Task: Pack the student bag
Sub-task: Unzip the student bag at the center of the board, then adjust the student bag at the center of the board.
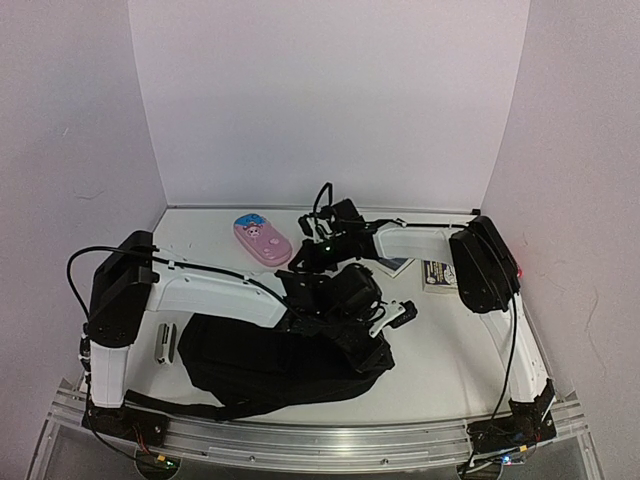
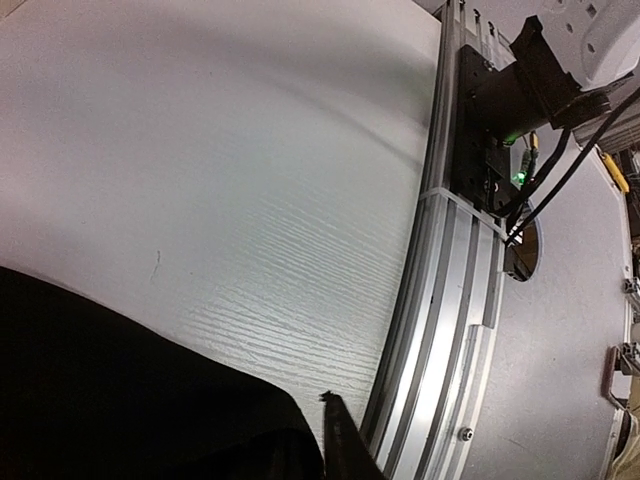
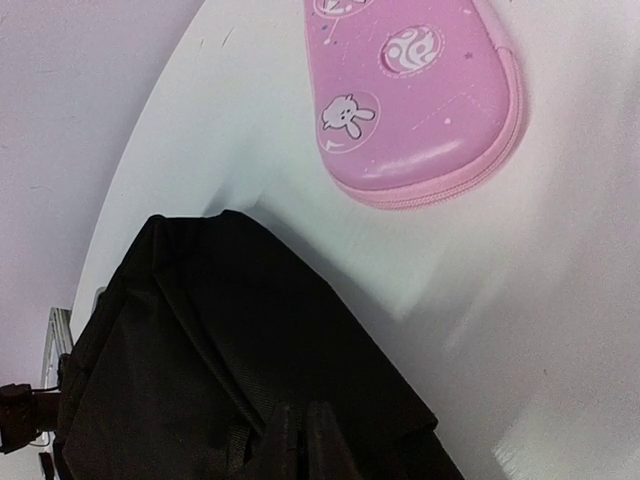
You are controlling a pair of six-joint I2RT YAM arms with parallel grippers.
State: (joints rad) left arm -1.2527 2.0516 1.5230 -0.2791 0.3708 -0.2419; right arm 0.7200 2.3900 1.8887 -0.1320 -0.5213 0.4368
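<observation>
The student bag (image 1: 250, 368), a large black soft backpack, lies at the near middle of the table. My left gripper (image 1: 372, 352) sits at the bag's right end. The left wrist view shows only one dark finger (image 2: 345, 442) beside the bag's fabric (image 2: 120, 390), so its jaws cannot be judged. My right gripper (image 1: 303, 262) hangs over the bag's far edge. Its two fingers (image 3: 285, 440) stand almost together over the black bag (image 3: 200, 340), with nothing visible between them.
A pink pencil case (image 1: 262, 240) (image 3: 415, 90) lies at the back, left of centre. A small silver-and-black item (image 1: 163, 342) lies left of the bag. A printed booklet (image 1: 438, 275) is at the right. The aluminium rail (image 2: 440, 300) borders the near edge.
</observation>
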